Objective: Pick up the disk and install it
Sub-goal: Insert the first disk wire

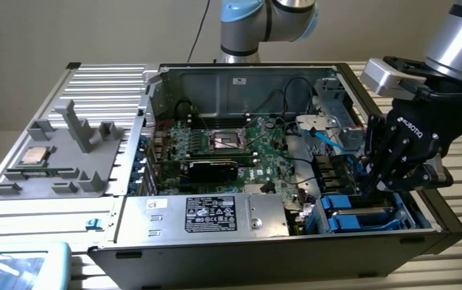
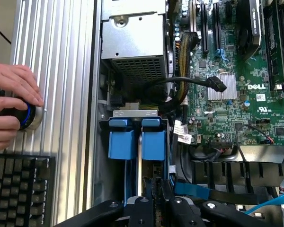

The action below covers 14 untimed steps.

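Disk: blue-framed, standing in the drive bay at the computer case's front corner, exterior view's right; pincer: clenched narrow, directly over the disk; actual grip cannot be told.

Arm slanting down from 1 o'clock in exterior view; gripper pointing toward 7 o'clock, fingers sitting nearly together.
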Each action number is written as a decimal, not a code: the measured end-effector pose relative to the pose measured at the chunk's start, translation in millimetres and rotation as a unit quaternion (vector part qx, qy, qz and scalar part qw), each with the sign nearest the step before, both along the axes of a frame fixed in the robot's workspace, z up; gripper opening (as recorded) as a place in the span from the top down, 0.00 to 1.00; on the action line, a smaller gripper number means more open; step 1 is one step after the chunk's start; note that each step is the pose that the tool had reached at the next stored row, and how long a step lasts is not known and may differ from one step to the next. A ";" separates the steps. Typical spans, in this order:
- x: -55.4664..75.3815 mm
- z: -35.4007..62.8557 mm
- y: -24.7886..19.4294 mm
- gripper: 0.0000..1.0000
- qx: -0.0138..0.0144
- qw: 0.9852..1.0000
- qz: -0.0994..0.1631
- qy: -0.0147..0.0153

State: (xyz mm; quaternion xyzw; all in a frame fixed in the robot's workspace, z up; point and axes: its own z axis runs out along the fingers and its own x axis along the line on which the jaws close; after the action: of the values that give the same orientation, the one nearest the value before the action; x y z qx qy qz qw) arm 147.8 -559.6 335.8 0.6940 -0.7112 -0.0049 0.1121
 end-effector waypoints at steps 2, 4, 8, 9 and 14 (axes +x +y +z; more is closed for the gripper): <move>-0.1 -0.9 0.0 0.84 0.000 1.000 0.000 0.000; -0.9 -1.3 0.2 0.84 0.000 1.000 0.000 -0.001; -1.9 -1.7 0.9 0.84 -0.001 1.000 0.000 -0.005; -1.9 -1.7 1.6 0.84 -0.001 1.000 0.000 -0.007; -2.6 -2.0 5.4 0.84 -0.008 1.000 0.000 -0.009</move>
State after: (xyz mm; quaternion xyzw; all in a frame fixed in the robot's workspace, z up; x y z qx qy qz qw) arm 145.2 -554.1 333.8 0.6931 -0.7121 0.0066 0.1115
